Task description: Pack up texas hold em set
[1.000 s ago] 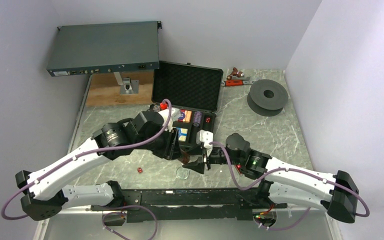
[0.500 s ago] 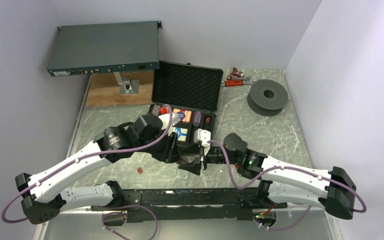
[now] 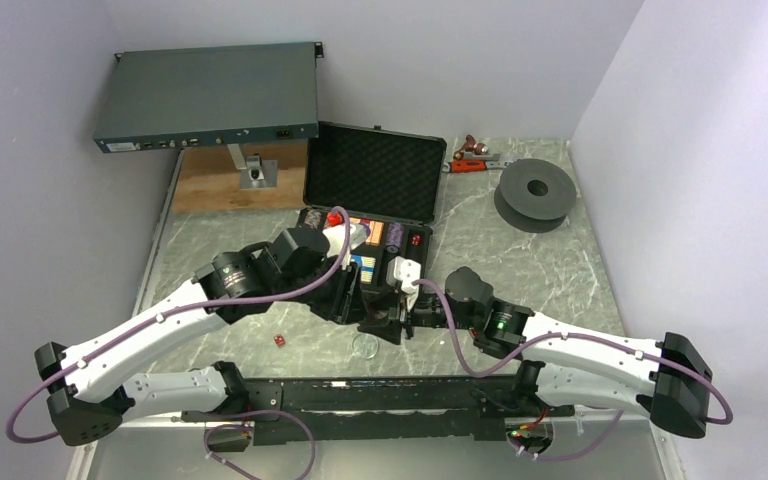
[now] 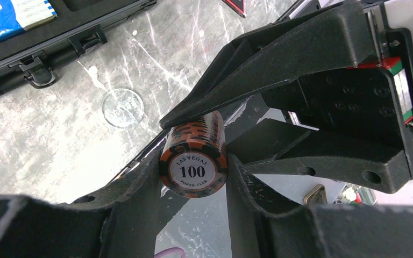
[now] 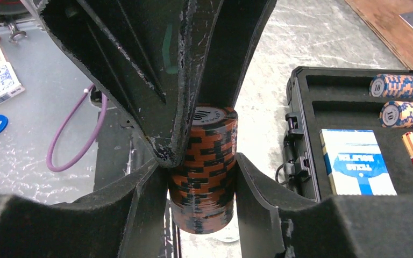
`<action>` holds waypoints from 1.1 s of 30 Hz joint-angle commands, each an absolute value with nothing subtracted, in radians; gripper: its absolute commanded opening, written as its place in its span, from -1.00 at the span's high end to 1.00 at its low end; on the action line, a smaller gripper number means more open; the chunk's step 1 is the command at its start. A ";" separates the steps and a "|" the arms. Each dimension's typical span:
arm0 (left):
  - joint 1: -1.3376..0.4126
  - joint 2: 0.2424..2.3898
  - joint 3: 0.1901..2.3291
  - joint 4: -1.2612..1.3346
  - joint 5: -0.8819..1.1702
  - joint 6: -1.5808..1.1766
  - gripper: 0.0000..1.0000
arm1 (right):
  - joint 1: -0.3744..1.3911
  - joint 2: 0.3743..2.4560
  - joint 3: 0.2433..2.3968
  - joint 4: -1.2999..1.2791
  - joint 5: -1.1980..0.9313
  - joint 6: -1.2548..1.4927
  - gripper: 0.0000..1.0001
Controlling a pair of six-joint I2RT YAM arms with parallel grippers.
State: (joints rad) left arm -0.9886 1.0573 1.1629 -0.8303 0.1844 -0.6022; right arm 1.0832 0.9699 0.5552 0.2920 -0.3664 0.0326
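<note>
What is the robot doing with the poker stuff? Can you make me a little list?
held thing: chip stack, orange and black, end chip says 100
left gripper: closed on the chip stack
right gripper: around the same stack, fingers touching both sides
case: open, lid up
inside the case: blue card deck, two blue chip rolls
loose on the table: red die, clear disc

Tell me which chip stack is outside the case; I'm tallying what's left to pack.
The orange-and-black stack marked 100, held in the left gripper; the blue-striped stacks lie inside the case.
</note>
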 commanded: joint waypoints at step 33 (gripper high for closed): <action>-0.764 0.776 0.993 -0.671 -0.590 -0.058 -0.99 | 1.092 1.309 1.126 -0.201 0.168 0.509 1.00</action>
